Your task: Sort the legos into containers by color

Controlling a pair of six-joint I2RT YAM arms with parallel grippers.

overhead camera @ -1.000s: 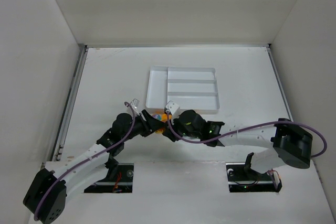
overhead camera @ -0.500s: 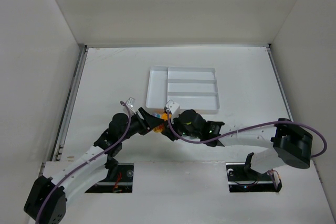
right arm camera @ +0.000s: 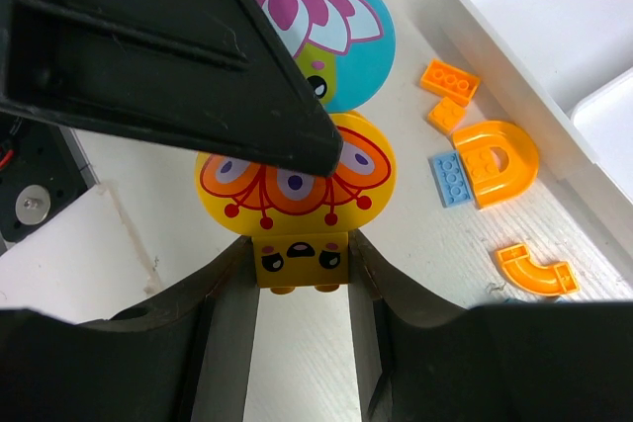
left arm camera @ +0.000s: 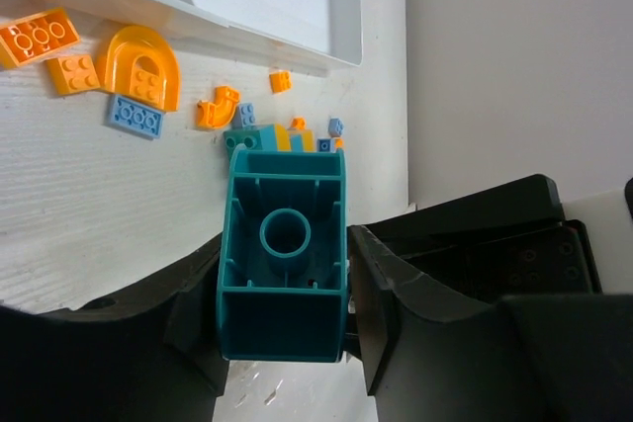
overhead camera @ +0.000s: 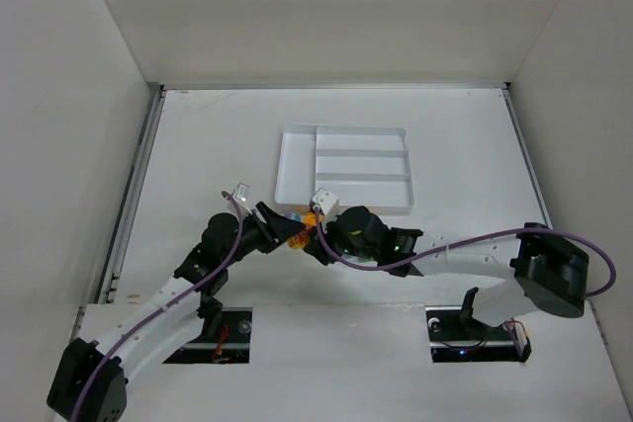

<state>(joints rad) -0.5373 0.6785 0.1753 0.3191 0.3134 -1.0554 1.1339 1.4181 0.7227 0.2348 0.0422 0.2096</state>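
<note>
White table (overhead camera: 475, 145), legos (left arm camera: 138, 66) loose outside tray (overhead camera: 297, 160), left jaws gripping teal brick (left arm camera: 284, 264), right jaws yellow piece (right arm camera: 297, 180)

White matte tabletop (overhead camera: 218, 145): painted, with a faint grain in the close view. Behind the tabletop stands a plain off-white back wall panel (overhead camera: 326, 7). Off-white left wall panel (overhead camera: 59, 145) stands to the tabletop's left, and a grey metal rail (overhead camera: 136, 185) runs along that edge. Off-white right wall panel (overhead camera: 584, 86) stands to the tabletop's right. At the tabletop's near edge are a dark rectangular left cut-out (overhead camera: 240, 326) and a dark rectangular right cut-out (overhead camera: 442, 328). Light is even and diffuse, and shadows are soft.
</note>
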